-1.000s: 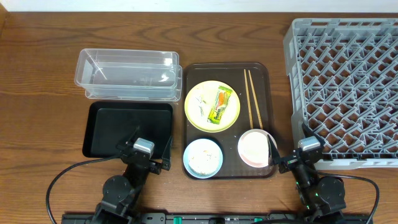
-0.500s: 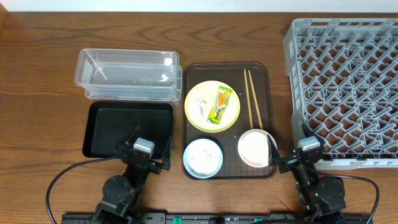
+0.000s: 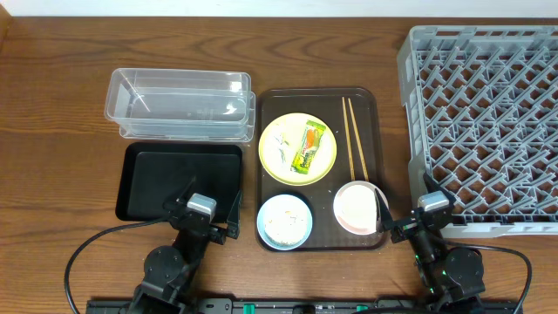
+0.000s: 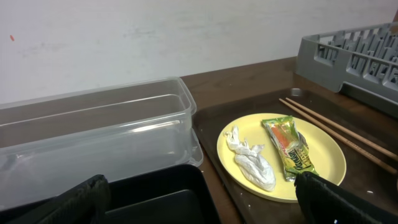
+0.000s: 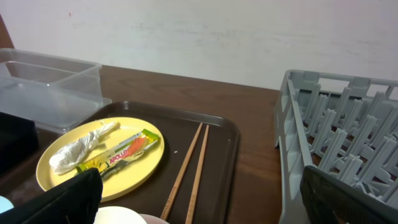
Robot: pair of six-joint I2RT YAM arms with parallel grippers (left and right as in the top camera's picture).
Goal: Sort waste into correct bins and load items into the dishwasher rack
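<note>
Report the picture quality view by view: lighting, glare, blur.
Overhead: even light, sharp throughout, only soft shadows, faint highlights on the clear tub. Left wrist: the yellow plate is in focus, the left fingers are dark and blurred at the bottom corners, and there is a sheen on the serving tray. Right wrist: the right fingers are likewise blurred, and the dishwasher rack looks slightly soft.
</note>
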